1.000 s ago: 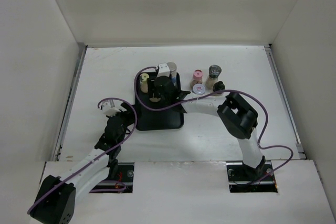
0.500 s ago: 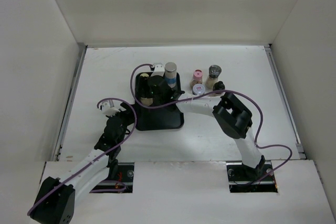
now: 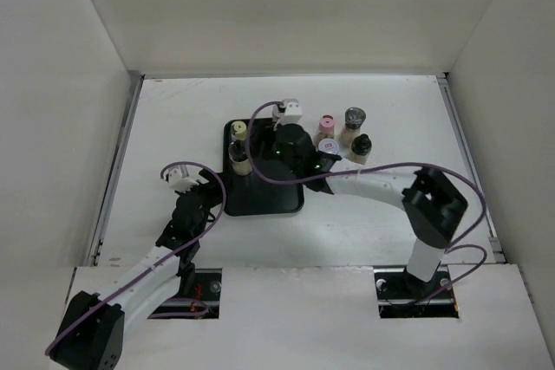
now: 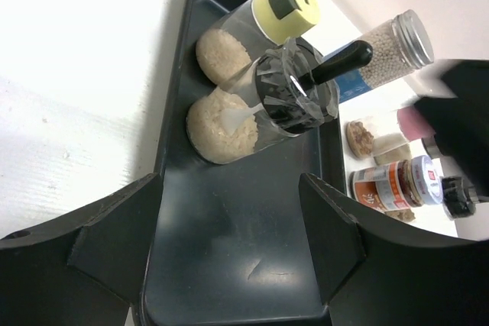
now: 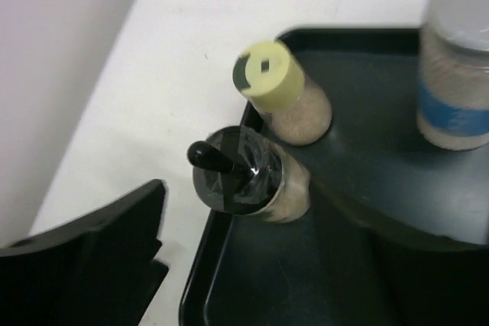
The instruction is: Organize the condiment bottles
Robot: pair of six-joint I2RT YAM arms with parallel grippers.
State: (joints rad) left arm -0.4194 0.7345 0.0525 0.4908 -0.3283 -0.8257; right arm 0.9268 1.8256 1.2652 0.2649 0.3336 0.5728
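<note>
A black tray [image 3: 269, 197] holds a pale-yellow-cap jar [image 3: 239, 132] and a jar with a black knob lid [image 3: 236, 159] along its left side. Both show in the right wrist view, yellow cap [image 5: 271, 78] and knob lid [image 5: 244, 169], with a blue-label bottle [image 5: 458, 74] beside them. My right gripper [image 3: 282, 146] hovers over the tray's far right, open and empty. My left gripper [image 3: 186, 181] is open and empty at the tray's near left edge [image 4: 252, 265]. Pink-cap [image 3: 326, 123], white-purple-cap [image 3: 328, 146], grey-cap [image 3: 354, 119] and black-cap [image 3: 361, 145] bottles stand on the table right of the tray.
White walls enclose the table on the left, back and right. My right arm [image 3: 373, 184] stretches across the table in front of the loose bottles. A purple cable [image 3: 260, 175] loops over the tray.
My right gripper let go of the knob-lid jar at the tray's left side and rose. The silver-cap bottle is now under its wrist. The left arm has not moved.
</note>
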